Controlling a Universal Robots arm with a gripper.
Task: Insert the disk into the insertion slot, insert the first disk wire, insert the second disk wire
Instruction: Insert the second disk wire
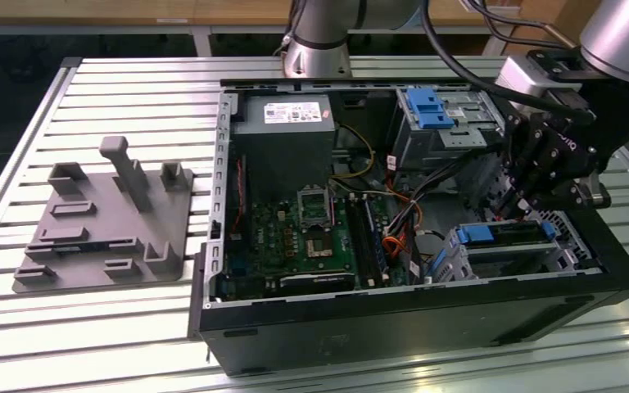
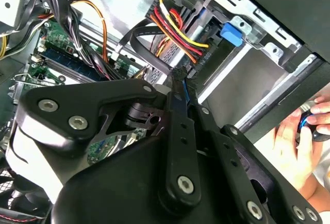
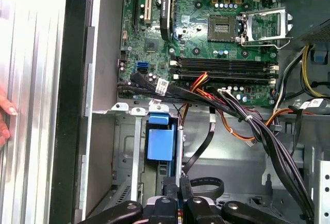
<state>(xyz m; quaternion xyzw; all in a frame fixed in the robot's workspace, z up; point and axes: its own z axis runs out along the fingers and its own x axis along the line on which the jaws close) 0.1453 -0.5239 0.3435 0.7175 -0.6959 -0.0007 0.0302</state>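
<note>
Claw [image 1: 517, 214] first: I had it low inside the open computer case [image 1: 402, 315], at the exterior view's right, right over the disk. In both wrist views its fingers [image 3: 172, 185] were drawn together with barely a gap. I could not tell whether a thin plug was pinched between them.

Sweeping the exterior view from its left, I counted one grey fixture [image 1: 101, 221] standing on the slatted table [image 1: 128, 78], close beside the case. Next came one power supply [image 1: 282, 115], then one green motherboard [image 1: 314, 237] below it. Further right stood one larger drive bay [image 1: 445, 135] carrying one blue latch [image 1: 429, 106].

At the far right lay the one disk [image 1: 500, 235], already lying in the one insertion slot [image 1: 563, 254]. Its blue handle end [image 3: 161, 141] faced the motherboard in the first wrist view.

I judged the disk stiff, fairly heavy for its size and sensitive to knocks, so the blue carrier handle looked like the place to hold it. The wires [image 3: 247, 121] ran as one loose bundle of many strands beside the slot. They looked soft and springy, best held at a rigid plug rather than along the cable.

A person's hand [image 2: 304, 131] rested outside the case wall in the second wrist view.
</note>
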